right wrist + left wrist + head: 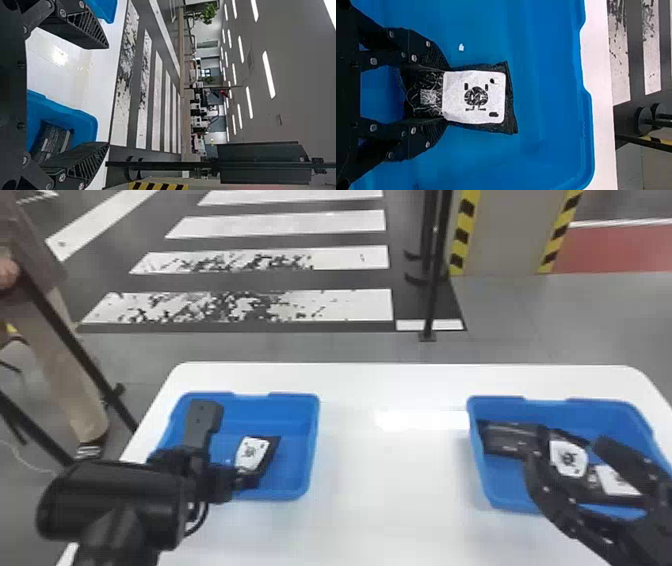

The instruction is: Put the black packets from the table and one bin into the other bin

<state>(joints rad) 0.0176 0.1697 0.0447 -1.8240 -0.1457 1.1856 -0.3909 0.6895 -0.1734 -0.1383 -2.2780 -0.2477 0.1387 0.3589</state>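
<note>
Left gripper (447,95) has its fingers pinching the black packet (475,97) by both side edges, label mostly past the tips, over the blue bin's floor (546,158). Looks light, floppy, maybe slick; I'd grab deeper, mid-body. Right gripper's (107,95) fingers are spread wide.

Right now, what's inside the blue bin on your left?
One black packet, with the left pincer closed on it, and a white speck. The left arm hides the near left corner.

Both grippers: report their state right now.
Left gripper: closed on a white-labelled black packet.
Right gripper: wide open, nothing between its fingers.
</note>
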